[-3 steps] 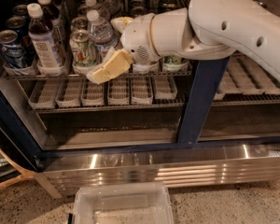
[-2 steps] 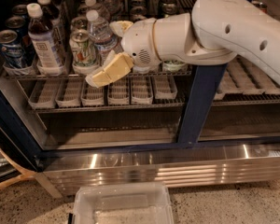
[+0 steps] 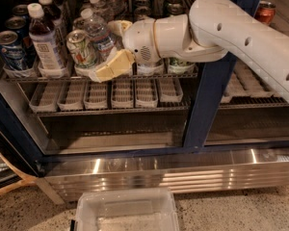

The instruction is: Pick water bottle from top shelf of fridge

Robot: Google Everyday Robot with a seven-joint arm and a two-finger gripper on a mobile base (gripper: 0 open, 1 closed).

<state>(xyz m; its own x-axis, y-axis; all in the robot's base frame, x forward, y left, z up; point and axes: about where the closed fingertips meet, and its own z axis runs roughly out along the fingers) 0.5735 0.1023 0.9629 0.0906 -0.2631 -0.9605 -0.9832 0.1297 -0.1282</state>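
The water bottle (image 3: pixel 98 33), clear and ribbed with a white cap, stands on the top shelf (image 3: pixel 53 78) of the fridge (image 3: pixel 208 100), just right of a green-and-silver can (image 3: pixel 79 47). My gripper (image 3: pixel 113 47) reaches in from the right on a white arm. Its cream fingers straddle the bottle's right side. One finger (image 3: pixel 111 66) is low in front and the other is behind near the bottle's shoulder. The fingers are spread, and I see no firm grip.
A dark-liquid bottle (image 3: pixel 42 38) and a blue can (image 3: pixel 9 49) stand at the shelf's left, with more bottles and cans behind. The rack below holds pale lane trays (image 3: pixel 121 93). A clear plastic bin (image 3: pixel 127 211) sits on the floor before the steel base panel (image 3: pixel 192 171).
My wrist has moved left, further into the shelf, and the fingers now sit closer around the water bottle. The bottle and the green-and-silver can now lean to the left.
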